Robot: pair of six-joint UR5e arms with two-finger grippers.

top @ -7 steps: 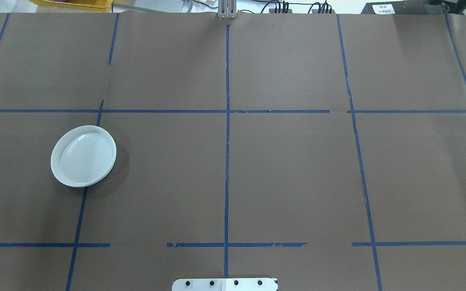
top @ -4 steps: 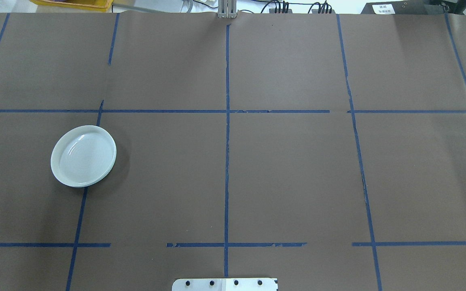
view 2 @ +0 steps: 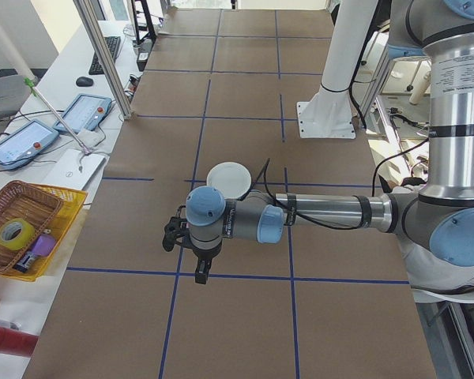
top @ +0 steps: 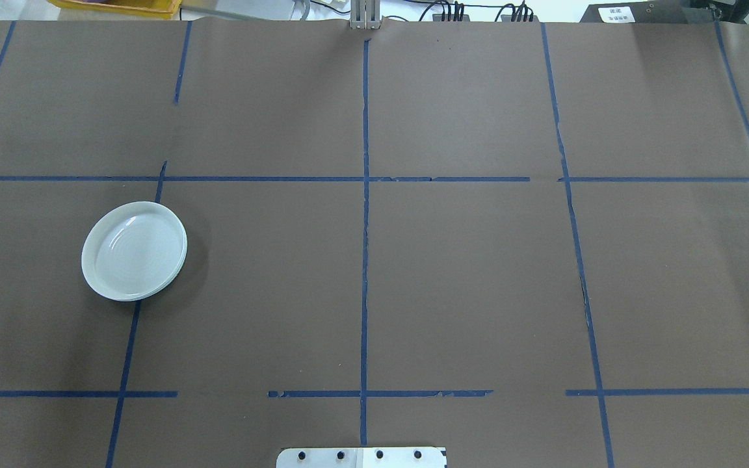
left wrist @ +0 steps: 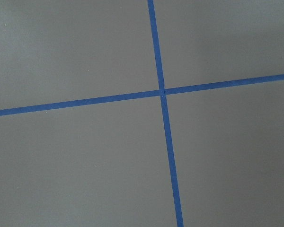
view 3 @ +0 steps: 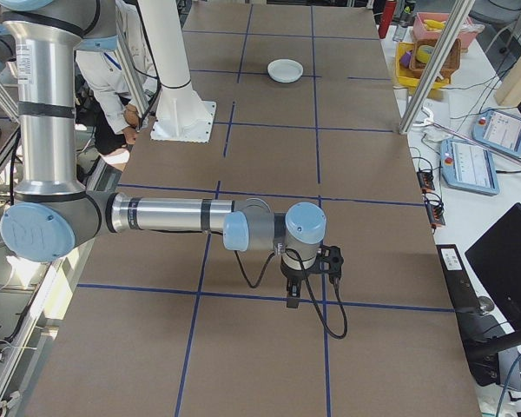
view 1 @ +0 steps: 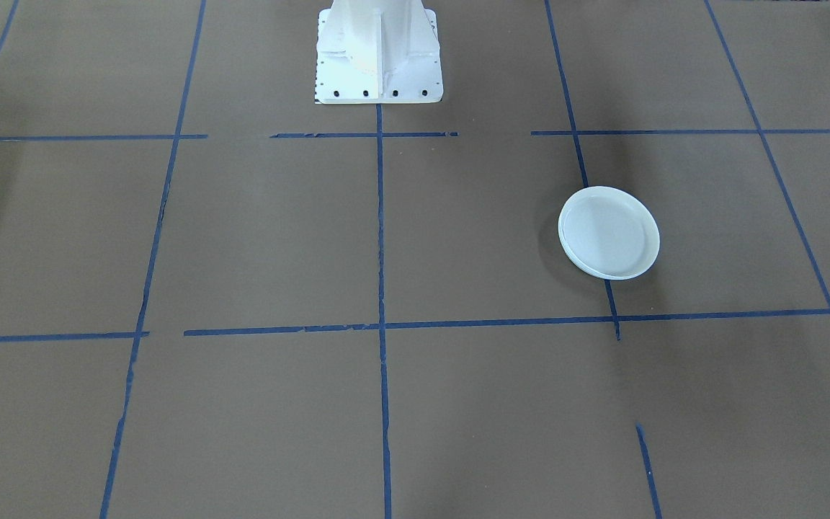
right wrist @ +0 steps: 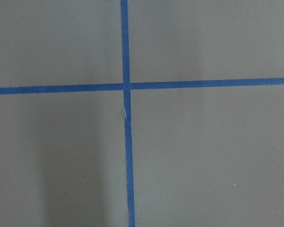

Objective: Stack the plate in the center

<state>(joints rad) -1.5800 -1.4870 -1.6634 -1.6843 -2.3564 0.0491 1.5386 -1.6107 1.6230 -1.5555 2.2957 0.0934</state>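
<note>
My table [top: 478, 273] is smooth, flat and matt grey-brown, with blue tape [top: 365, 260] that is frayed and torn in places. The plate [top: 134, 251] on my left looks like glazed ceramic, pale and glossy, with faint rings catching the light. My base plate [view 1: 379, 79] is white painted metal. My arms' tubes [view 2: 332, 210] are brushed silver metal, their joint caps [view 2: 206, 205] smooth blue plastic. The far basket [view 2: 20, 223] is woven wicker.
</note>
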